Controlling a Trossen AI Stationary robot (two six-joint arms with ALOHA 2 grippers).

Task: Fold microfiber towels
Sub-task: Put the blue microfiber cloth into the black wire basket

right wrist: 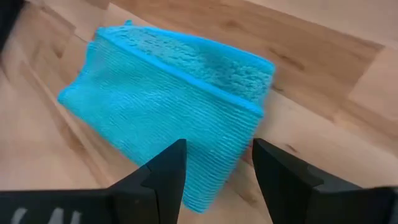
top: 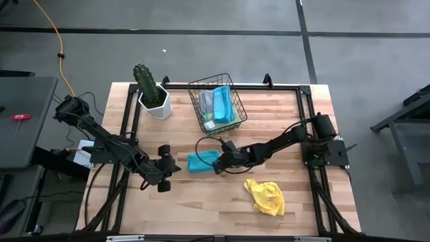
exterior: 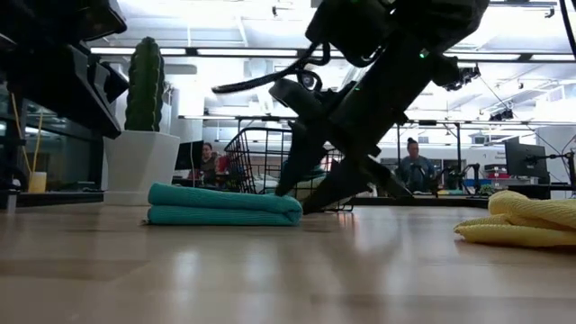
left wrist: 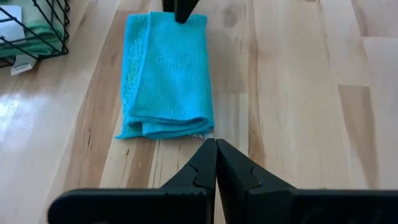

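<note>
A folded teal-blue towel (top: 200, 162) lies flat on the table's middle; it also shows in the low view (exterior: 222, 205), the left wrist view (left wrist: 166, 74) and the right wrist view (right wrist: 168, 93). My right gripper (top: 218, 164) is open at the towel's right end, fingers slanting down, one finger (right wrist: 163, 171) over the cloth and one (right wrist: 283, 174) beside it. My left gripper (left wrist: 216, 163) is shut and empty, just left of the towel (top: 166, 176). A crumpled yellow towel (top: 265, 196) lies near the front right. My right gripper stands open over the teal towel's right end (right wrist: 214, 180), coming slanting down from the table's right. One fingertip (exterior: 286, 184) is down at the towel's top layer, but I cannot tell whether it touches the cloth. The towel lies flat on the table.
A black wire basket (top: 232, 119) with folded towels stands at the back middle. A potted cactus (top: 152, 91) stands at the back left. Bare wood lies between the teal towel and the yellow one. People sit in the room beyond the table.
</note>
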